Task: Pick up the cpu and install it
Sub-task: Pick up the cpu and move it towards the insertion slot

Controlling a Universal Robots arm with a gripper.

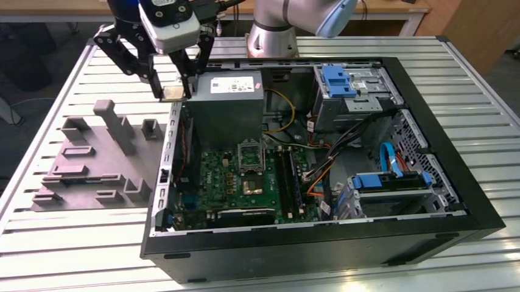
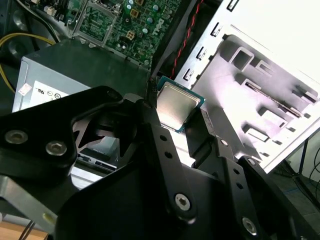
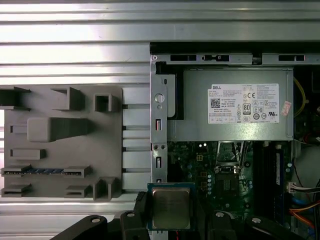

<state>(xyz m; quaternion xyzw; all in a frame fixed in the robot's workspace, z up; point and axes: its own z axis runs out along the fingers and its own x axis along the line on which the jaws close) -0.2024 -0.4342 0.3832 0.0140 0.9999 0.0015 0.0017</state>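
The cpu (image 1: 172, 92) is a small square chip with a pale metal top, and my gripper (image 1: 172, 93) is shut on it by its edges. It hangs in the air over the computer case's wall on the exterior view's left, beside the power supply. Both wrist views show the chip, the cpu (image 2: 177, 106) (image 3: 170, 207), flat between the black fingers (image 2: 150, 107). The silver socket (image 1: 250, 157) stands with its frame raised on the green motherboard (image 1: 231, 182) inside the case, well apart from the chip; the first wrist view shows the socket (image 3: 231, 159) too.
A grey moulded fixture tray (image 1: 97, 158) lies on the slatted table beside the black open case (image 1: 455, 182). Inside are a grey power supply (image 1: 228, 106), blue-tabbed drive cages (image 1: 337, 79) and loose cables (image 1: 325, 164). The arm's base (image 1: 272, 36) stands behind the case.
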